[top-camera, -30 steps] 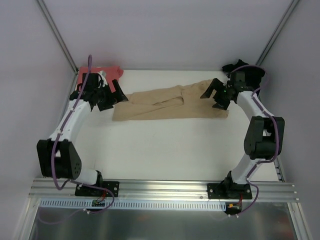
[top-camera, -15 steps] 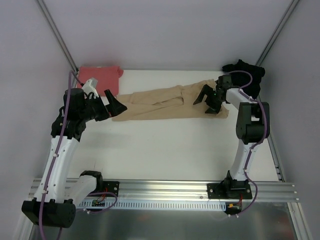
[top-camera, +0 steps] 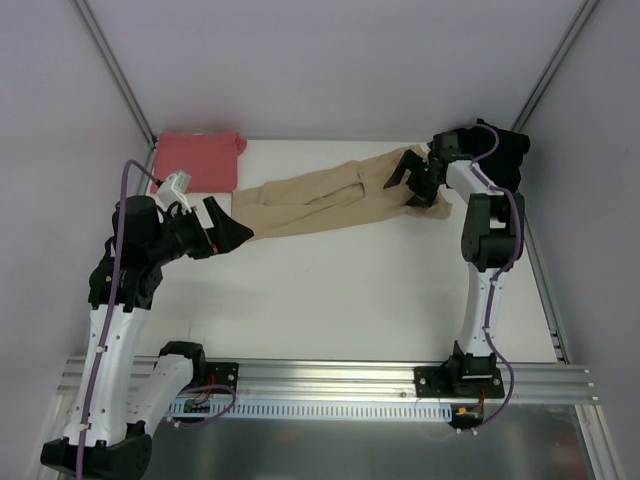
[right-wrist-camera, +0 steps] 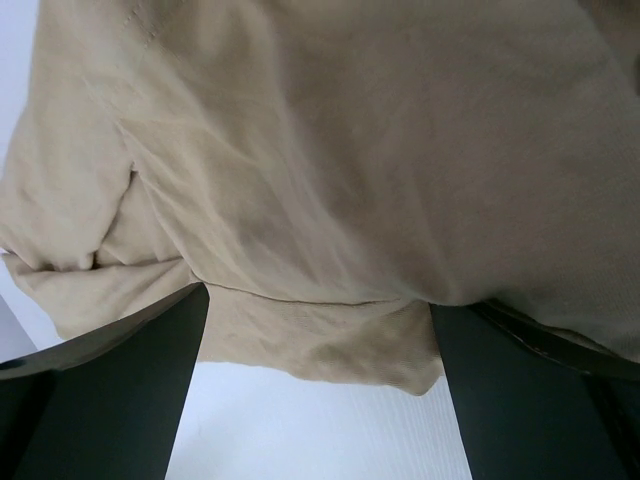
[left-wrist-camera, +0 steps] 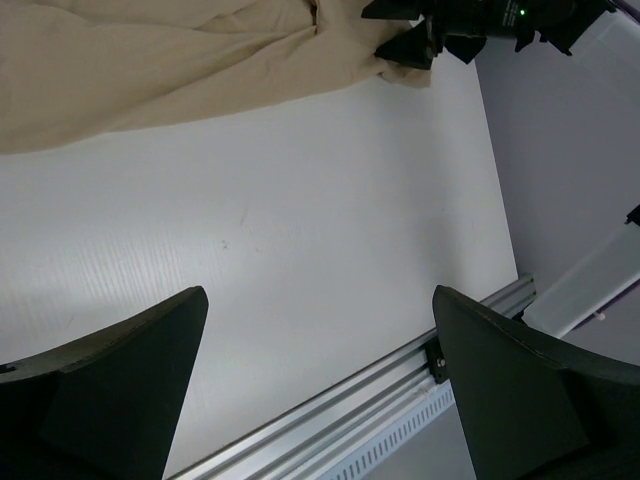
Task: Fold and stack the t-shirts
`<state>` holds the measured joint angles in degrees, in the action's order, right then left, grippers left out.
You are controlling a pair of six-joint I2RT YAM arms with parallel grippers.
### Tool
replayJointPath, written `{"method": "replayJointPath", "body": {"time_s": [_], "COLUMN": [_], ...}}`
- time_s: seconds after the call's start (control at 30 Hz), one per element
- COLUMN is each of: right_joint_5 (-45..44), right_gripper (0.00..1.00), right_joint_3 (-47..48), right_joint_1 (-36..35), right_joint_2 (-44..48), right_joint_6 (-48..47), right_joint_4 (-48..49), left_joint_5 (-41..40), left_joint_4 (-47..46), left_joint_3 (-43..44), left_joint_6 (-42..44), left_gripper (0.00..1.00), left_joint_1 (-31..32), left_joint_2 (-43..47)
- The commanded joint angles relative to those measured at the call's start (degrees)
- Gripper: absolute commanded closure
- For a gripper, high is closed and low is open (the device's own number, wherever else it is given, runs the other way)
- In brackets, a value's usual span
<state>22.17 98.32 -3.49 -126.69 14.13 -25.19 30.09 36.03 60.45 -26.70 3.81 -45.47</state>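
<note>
The tan-beige t-shirt point(top-camera: 320, 200) lies bunched in a long diagonal strip across the back of the white table point(top-camera: 330, 290). My right gripper point(top-camera: 412, 183) is over its right end. In the right wrist view the jaws stand wide apart point(right-wrist-camera: 320, 295), with the tan cloth point(right-wrist-camera: 330, 150) hanging between and in front of them. My left gripper point(top-camera: 238, 228) is held high above the table, open and empty. Its view point(left-wrist-camera: 318, 295) shows bare table, with the tan shirt point(left-wrist-camera: 150, 60) at the top. The salmon-red t-shirt point(top-camera: 198, 158) lies folded at the back left. The black t-shirt point(top-camera: 500, 150) is heaped at the back right.
Grey enclosure walls stand close on the left, back and right. A metal rail point(top-camera: 330, 380) with both arm bases runs along the near edge and also shows in the left wrist view point(left-wrist-camera: 400, 400).
My left arm has pulled back toward the near left. My right gripper has moved down and slightly back, and the shirt's right end has shifted back with it, so the shirt now lies diagonally.
</note>
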Motion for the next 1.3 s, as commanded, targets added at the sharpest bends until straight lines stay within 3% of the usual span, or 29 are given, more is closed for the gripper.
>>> {"method": "replayJointPath", "body": {"time_s": [0.0, 0.13, 0.33, 0.43, 0.57, 0.87, 0.97, 1.0, 1.1, 1.27], "right_joint_5": [0.59, 3.22, 5.51, 4.99, 3.4, 0.06, 1.99, 4.26, 6.83, 9.64], "right_gripper": [0.01, 0.01, 0.0, 0.01, 0.01, 0.01, 0.0, 0.01, 0.0, 0.0], "right_joint_3": [7.2, 14.16, 31.81, 32.73, 21.07, 11.03, 1.55, -6.05, -20.03, -36.69], "right_joint_1": [-0.2, -0.21, 0.93, 2.78, 3.22, 3.22, 3.22, 3.22, 1.12, -1.61], "right_joint_2": [-5.22, -10.84, -19.37, -18.51, -7.45, 17.51, 27.09, 29.72, 41.13, 52.49], "right_joint_6": [0.46, 0.81, 2.13, 3.18, 0.13, -7.89, -6.49, -5.61, -2.89, -1.57], "right_joint_4": [-0.56, -1.26, -1.79, -0.48, 4.27, -3.81, -2.42, -0.67, 4.7, 6.12], "left_joint_5": [2.35, 3.14, 3.66, 0.77, -3.54, -6.17, -17.54, -20.65, -32.32, -37.73], "left_joint_4": [2.11, 1.24, -0.35, -0.17, -2.62, -3.09, 0.87, 1.58, 4.56, 5.72], "left_joint_3": [-1.55, -4.45, -7.01, -6.57, -3.85, 8.45, 16.53, 18.46, 27.06, 33.94], "left_joint_6": [0.51, 0.77, 2.0, 4.28, 6.83, 11.39, 16.91, 18.51, 27.54, 36.53], "left_gripper": [0.01, 0.01, 0.01, 0.01, 0.01, 0.01, 0.01, 0.01, 0.01, 0.01], "left_joint_1": [0.4, 0.4, 0.4, 0.4, 0.32, 1.11, 3.3, 4.18, 7.6, 11.12], "left_joint_2": [1.61, 2.23, 1.01, -1.63, -7.78, -18.94, -24.73, -26.67, -38.85, -53.38]}}
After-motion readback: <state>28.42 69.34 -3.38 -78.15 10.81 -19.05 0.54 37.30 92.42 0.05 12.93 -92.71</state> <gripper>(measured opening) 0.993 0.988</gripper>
